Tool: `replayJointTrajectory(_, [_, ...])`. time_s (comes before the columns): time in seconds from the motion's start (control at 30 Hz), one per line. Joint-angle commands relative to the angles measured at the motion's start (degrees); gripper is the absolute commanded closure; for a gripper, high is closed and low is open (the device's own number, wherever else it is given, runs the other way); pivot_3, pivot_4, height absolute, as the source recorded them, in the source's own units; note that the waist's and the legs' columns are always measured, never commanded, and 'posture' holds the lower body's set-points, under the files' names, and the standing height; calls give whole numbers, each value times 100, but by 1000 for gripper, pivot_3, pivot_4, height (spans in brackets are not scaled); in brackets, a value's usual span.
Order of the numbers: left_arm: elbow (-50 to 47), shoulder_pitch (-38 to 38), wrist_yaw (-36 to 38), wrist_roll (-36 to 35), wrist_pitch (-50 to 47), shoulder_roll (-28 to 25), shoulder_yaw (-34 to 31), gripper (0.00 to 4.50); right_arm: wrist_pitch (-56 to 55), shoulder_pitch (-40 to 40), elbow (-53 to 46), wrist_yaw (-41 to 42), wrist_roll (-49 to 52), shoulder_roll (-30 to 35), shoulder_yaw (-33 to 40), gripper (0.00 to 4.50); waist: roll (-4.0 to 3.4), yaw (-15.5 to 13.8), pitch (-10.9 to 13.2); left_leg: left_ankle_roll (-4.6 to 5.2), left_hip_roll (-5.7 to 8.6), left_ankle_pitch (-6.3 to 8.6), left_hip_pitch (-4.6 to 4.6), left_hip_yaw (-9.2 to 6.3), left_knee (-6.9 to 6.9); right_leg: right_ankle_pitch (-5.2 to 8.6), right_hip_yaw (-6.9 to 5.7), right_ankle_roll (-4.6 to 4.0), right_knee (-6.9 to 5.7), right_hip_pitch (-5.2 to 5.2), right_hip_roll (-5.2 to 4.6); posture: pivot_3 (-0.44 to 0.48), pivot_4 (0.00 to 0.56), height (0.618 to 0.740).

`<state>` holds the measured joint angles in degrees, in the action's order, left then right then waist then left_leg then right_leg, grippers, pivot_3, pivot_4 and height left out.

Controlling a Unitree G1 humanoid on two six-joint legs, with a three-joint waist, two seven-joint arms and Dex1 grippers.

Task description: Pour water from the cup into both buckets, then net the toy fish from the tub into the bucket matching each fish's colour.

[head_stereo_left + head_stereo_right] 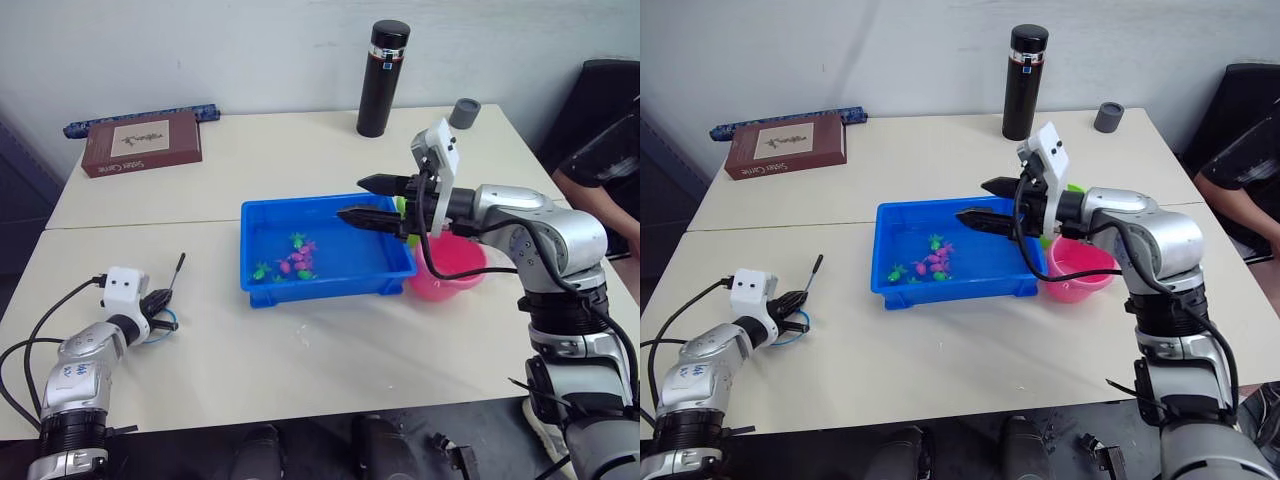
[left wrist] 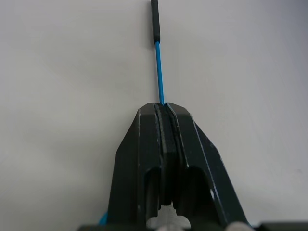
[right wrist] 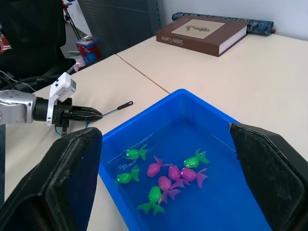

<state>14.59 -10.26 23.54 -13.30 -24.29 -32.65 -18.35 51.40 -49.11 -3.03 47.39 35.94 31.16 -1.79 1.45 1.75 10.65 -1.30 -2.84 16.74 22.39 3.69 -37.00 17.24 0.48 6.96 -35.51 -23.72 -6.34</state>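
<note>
From the head camera, nearest me, I see my left gripper (image 1: 160, 308) low on the table (image 1: 300, 350), clamped on the net (image 1: 172, 280); my right gripper (image 1: 372, 202) hangs spread wide over the blue tub (image 1: 262, 290), just beside the pink bucket (image 1: 445, 278). My left wrist view has the fingers (image 2: 149, 144) pinched on the thin stick. My right wrist view looks between wide jaws at pink and green fish (image 3: 166, 175) in the tub's water.
</note>
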Motion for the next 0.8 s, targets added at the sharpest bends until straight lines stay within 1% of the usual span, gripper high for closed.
replayJointTrajectory(0.03, [193, 82, 50, 57, -93, -16, 81, 4469, 0, -143, -213, -28, 132, 7, 257, 0, 0, -2, 0, 1, 1, 0, 0, 0, 0, 0, -10, 0, 0, 0, -6, 0, 150, 740])
replayJointTrajectory(0.27, [127, 0, 17, 124, -94, -35, 160, 4469, 2, -124, -189, -79, 128, -17, 312, 0, -1, -4, 0, 5, 4, -2, 0, 1, -1, 0, -26, 0, -3, 3, -11, 0, 150, 740])
replayJointTrajectory(0.5, [-704, -217, 134, 72, -165, -223, 228, 4469, -30, -116, -186, -131, 119, -8, 414, 0, 0, -11, 0, 6, 5, -2, 8, 1, -1, 0, -36, 1, 3, 3, -11, 0, 150, 740])
replayJointTrajectory(0.6, [-1315, -506, 239, -50, -431, -302, 346, 4469, -24, -116, -229, -175, 141, -9, 487, 0, 0, -16, 0, 7, 6, -1, 29, 1, -4, 0, -52, 1, 9, -2, -10, 0, 150, 740])
replayJointTrajectory(0.7, [-1676, -659, 303, -99, -649, -324, 423, 4469, -13, -103, -266, -216, 174, -7, 524, 0, -1, -15, 0, 5, 6, -4, 67, 0, -13, -1, -78, 2, 4, -20, -9, 0, 150, 740])
replayJointTrajectory(0.8, [-2151, -1001, 477, -256, -995, -425, 521, 4469, -10, -46, -372, -265, 211, 45, 573, 0, -2, 2, 1, 3, 16, -4, 73, 11, -10, -2, -89, 4, 0, -25, 6, 0, 150, 740])
